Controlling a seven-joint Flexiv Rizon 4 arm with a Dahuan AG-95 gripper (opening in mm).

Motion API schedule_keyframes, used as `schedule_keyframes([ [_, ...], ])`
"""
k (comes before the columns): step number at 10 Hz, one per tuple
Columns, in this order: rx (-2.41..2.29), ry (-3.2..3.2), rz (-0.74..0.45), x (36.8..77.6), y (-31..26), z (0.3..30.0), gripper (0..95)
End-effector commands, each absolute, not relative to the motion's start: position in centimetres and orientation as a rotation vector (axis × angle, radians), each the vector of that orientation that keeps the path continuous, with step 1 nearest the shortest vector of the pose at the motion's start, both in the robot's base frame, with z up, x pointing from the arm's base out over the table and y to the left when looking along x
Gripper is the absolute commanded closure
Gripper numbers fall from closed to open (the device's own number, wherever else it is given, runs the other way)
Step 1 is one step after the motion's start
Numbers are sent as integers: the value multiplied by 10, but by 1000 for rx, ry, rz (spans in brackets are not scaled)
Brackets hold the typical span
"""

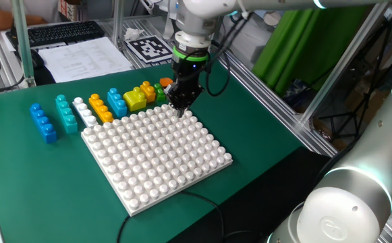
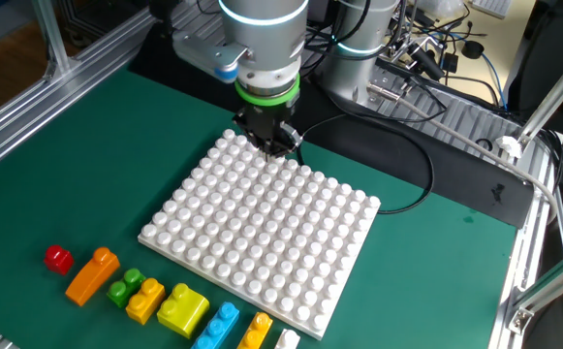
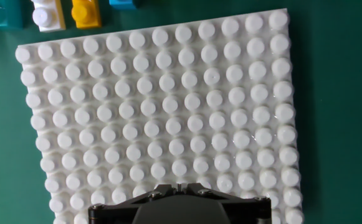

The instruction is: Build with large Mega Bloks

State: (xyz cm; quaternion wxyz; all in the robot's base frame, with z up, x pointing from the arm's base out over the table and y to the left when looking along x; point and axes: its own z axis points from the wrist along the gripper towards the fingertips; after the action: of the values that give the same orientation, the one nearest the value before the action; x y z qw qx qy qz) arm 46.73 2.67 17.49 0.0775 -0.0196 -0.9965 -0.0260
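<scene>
1. Claw first: our gripper (image 1: 181,108) points straight down over one corner of the big white baseplate (image 1: 142,192), and its two fingers are pressed together with nothing between them.
2. We see no brick in the claw. In the hand view, only white bumps show under it.
3. We see the Mega Bloks (image 1: 101,108) lying in a row on the green table (image 1: 20,175), just beside one edge of the baseplate and off it.
4. Along that edge we find a dark blue long brick (image 1: 42,122), a teal one (image 1: 65,113), a white one (image 1: 84,111), an orange-yellow one (image 1: 100,109) and a light blue one (image 1: 117,103).
5. Closer to the claw's corner of the baseplate sit a chunky yellow brick (image 2: 183,310), a small green one (image 2: 123,289), an orange sloped one (image 2: 92,275) and a little red one (image 2: 58,258).
6. We think these bricks are light, hard and hollow, so they do not squash or break.
7. We think their shiny sides are slippery, so a brick could slide or twist if we pinch only a corner.
8. We would hold a brick by its two flat long sides, near the middle, below the round bumps.
9. We think the sloped orange one is harder to hold, because its top is not flat.
</scene>
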Motion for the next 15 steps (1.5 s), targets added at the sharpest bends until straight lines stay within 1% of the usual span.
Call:
schedule_keyframes([
  [1,-59,-2992,-76,465,27,175,950],
  [6,-49,-2991,-77,470,26,175,950],
  [9,-21,-2992,-78,497,13,174,950],
  [12,9,-2999,-58,555,-15,181,950],
  [13,27,-3000,-65,572,-25,183,950],
  [14,68,-2994,-72,601,-40,183,950],
  [15,67,-2993,-76,616,-48,181,950],
])
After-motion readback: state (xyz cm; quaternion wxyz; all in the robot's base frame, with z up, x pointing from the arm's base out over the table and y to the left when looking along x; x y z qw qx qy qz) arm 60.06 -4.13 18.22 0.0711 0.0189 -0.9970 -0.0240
